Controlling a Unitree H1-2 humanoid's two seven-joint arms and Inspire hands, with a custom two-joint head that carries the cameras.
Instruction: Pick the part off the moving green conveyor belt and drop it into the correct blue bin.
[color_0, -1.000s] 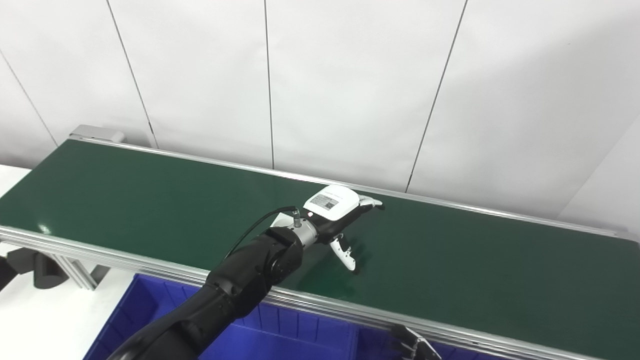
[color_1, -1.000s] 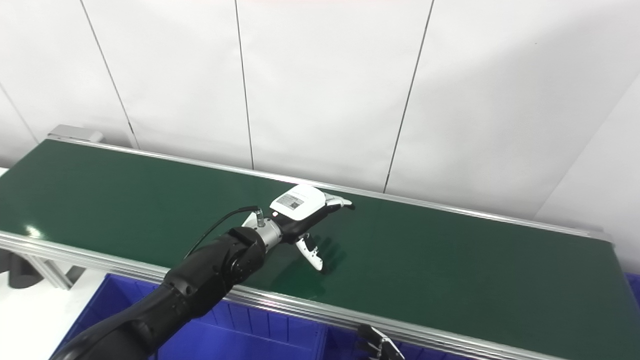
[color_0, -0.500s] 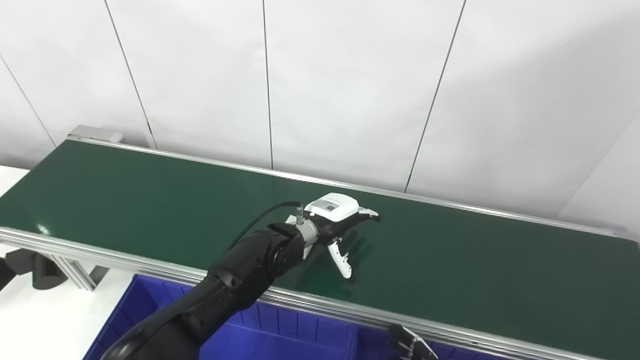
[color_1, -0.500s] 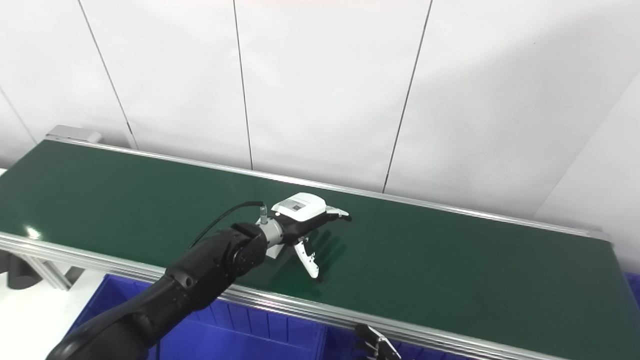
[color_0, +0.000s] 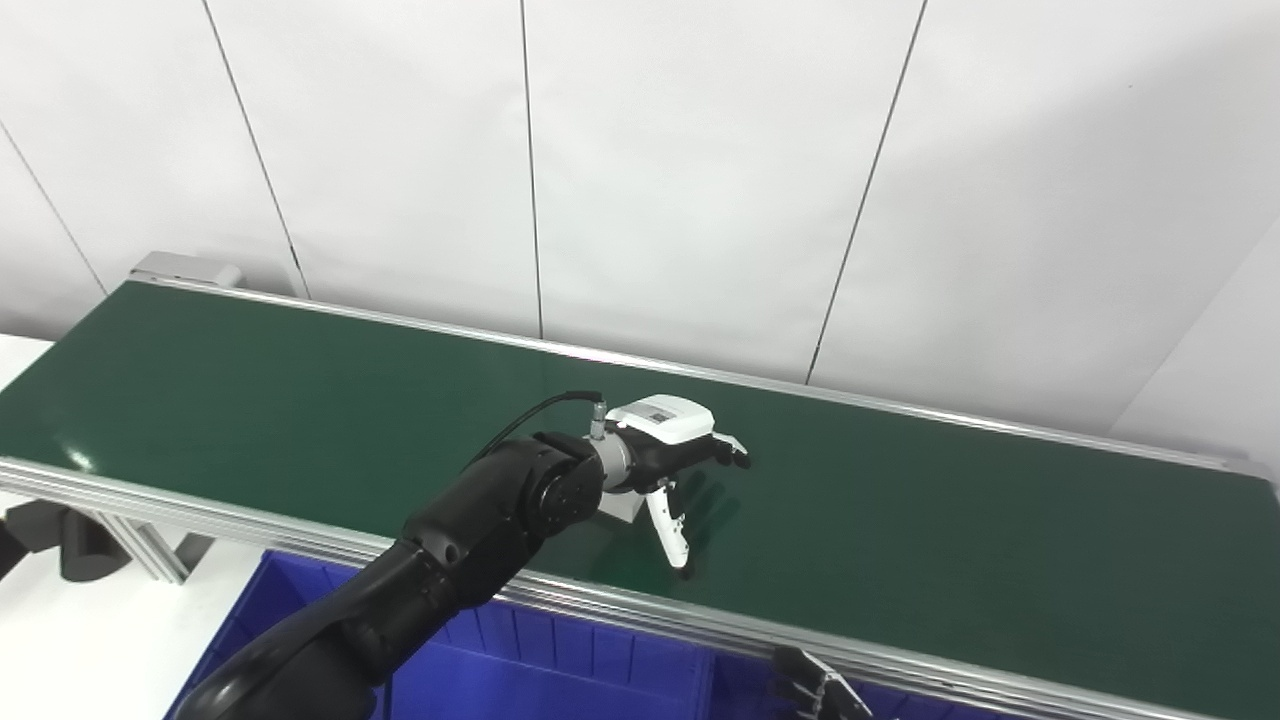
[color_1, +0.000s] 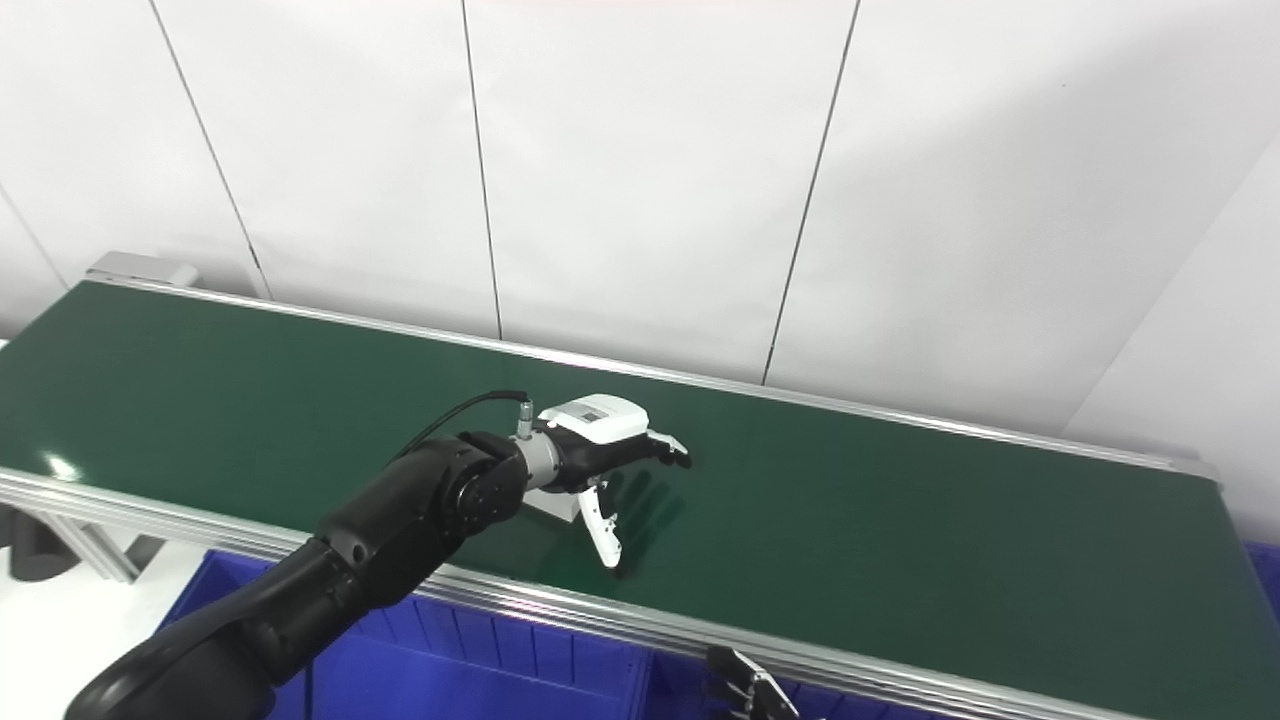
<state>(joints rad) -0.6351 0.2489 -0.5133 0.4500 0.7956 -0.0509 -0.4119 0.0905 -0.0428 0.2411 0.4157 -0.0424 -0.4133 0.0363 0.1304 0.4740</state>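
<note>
My left hand (color_0: 672, 452), white-backed with dark fingers, hovers low over the middle of the green conveyor belt (color_0: 250, 400). It is open: the fingers reach right and the thumb points down at the belt. A small pale block, the part (color_0: 621, 506), lies on the belt just under the wrist, mostly covered by the wrist and touching no finger. It shows in the right eye view too, as the part (color_1: 560, 506). Of my right hand (color_0: 815, 692) only dark fingertips rise over the bottom edge, below the belt's near rail.
A blue bin (color_0: 560, 672) with dividers sits below the belt's near aluminium rail (color_0: 250, 520). A white wall stands behind the far rail. At the left, a white table surface (color_0: 60, 640) and the grey belt frame.
The left hand has sunk closer to the belt and drawn slightly left and nearer. The pale part, earlier peeking out behind the wrist, now shows beneath it on the near side.
</note>
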